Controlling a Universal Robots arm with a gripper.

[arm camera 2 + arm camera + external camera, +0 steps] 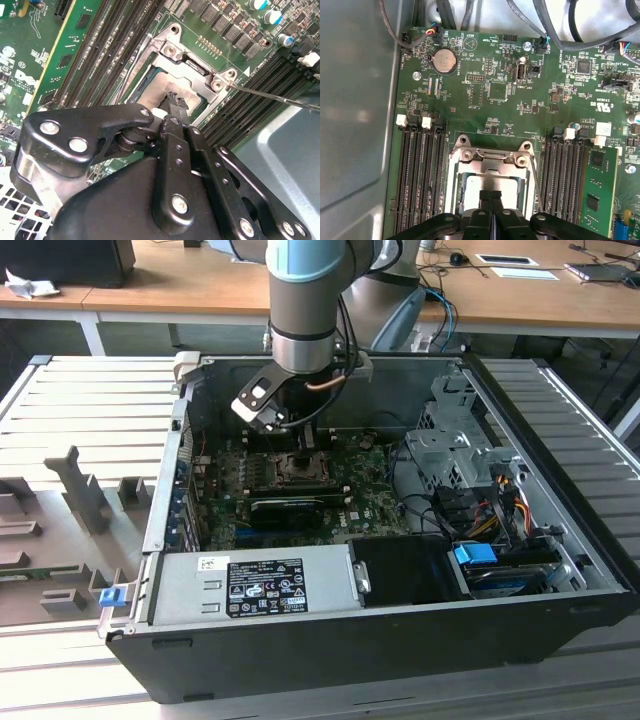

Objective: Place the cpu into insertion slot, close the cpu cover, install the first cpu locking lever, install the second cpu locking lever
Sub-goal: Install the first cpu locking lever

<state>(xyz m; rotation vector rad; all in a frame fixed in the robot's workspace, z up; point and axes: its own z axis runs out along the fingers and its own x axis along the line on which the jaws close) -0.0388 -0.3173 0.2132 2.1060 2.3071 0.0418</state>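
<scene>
In both wrist views the cpu cover [492, 161] [197, 75] lies down over the socket on the green motherboard. Through its window the pale cpu [470, 187] [152, 95] shows. My black gripper [491, 196] [175, 100] hangs right over the socket, fingers pressed together with nothing between them, tips at or just above the cpu top. A thin wire locking lever [270, 95] [536, 182] runs out from one corner of the socket. In the exterior view the gripper [300, 445] reaches down into the open computer case at the board's middle.
Black memory slots [420, 170] flank the socket on both sides, with a green card [597, 190] beyond one bank. The grey case wall [355, 100] stands close by. A power supply [255, 585], a drive cage [455, 440] and loose cables [500, 500] fill the case.
</scene>
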